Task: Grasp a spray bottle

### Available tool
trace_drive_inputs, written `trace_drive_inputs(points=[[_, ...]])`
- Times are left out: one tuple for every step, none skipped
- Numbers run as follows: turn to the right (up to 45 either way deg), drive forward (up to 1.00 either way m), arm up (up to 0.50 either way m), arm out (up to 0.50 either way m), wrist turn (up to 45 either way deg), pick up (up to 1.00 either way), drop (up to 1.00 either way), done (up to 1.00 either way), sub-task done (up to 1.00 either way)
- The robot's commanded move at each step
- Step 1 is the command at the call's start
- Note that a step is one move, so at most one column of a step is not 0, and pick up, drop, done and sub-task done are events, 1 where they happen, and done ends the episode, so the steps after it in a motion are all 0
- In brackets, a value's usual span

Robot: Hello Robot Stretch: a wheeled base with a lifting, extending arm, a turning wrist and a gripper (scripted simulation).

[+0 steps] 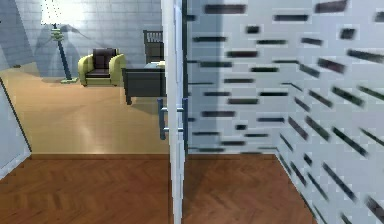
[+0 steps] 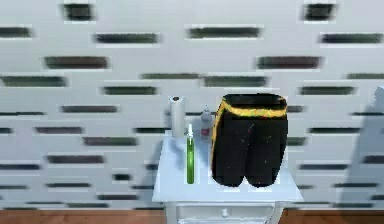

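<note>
A small white side table [image 2: 170, 185] stands against a white wall with dark dashes. On its top, a slim green bottle with a pale tip [image 2: 190, 155] stands upright near the front. Behind it are a white cylinder [image 2: 177, 115] and a small grey and red item [image 2: 207, 122]; I cannot tell which of these is the spray bottle. A pair of black shorts with a yellow waistband [image 2: 249, 140] takes up the right half of the tabletop, close beside the green bottle.
In the forward view a white door edge [image 1: 176, 110] stands at the middle, with the dashed wall [image 1: 290, 90] to its right. Dark wood floor [image 1: 90, 190] lies ahead. Beyond are a yellow-green armchair [image 1: 101, 67], a floor lamp [image 1: 57, 35] and a dark table [image 1: 146, 82].
</note>
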Motion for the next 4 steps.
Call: trace_drive_inputs(points=[[0.0, 0.0, 0.5, 0.0, 0.0, 0.0, 0.0, 0.0, 0.0], [0.0, 0.0, 0.38, 0.0, 0.0, 0.0, 0.0, 0.0, 0.0], [0.0, 0.0, 0.0, 0.24, 0.0, 0.0, 0.0, 0.0, 0.0], [0.0, 0.0, 0.0, 0.0, 45.0, 0.0, 0.0, 0.0, 0.0]])
